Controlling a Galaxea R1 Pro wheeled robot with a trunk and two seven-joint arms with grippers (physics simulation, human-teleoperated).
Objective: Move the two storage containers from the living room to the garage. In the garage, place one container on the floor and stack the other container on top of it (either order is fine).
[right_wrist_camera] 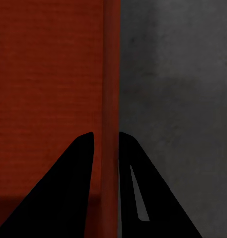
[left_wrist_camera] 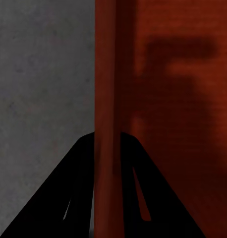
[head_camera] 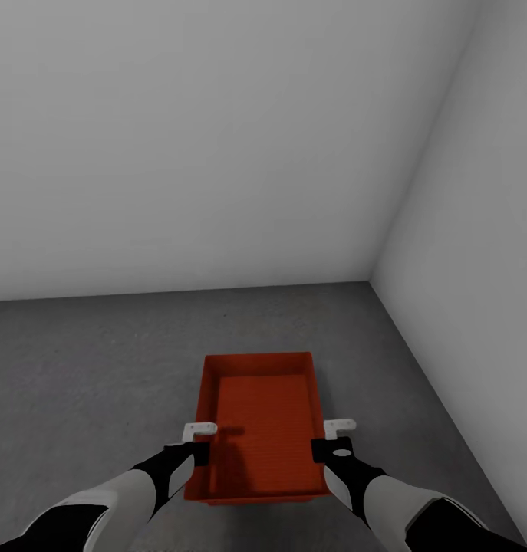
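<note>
- Orange-red rectangular tray-like storage container (head_camera: 259,418) near garage corner, over rough grey concrete floor (head_camera: 87,360).
- Left end effector (head_camera: 199,433), right end effector (head_camera: 338,429): each clamped on a side wall.
- Lower level, release both together.

One orange-red storage container (head_camera: 259,418) was in view, a low rectangular tray with straight walls and a flat, finely ribbed bottom, open and empty. It sat level with its long sides running away from the robot, over the rough grey concrete floor (head_camera: 94,360) of the garage, near the corner where two plain white walls met. Whether it rested on the concrete or hung just above it could not be told. A dark shadow lay across the near part of its bottom.
</note>
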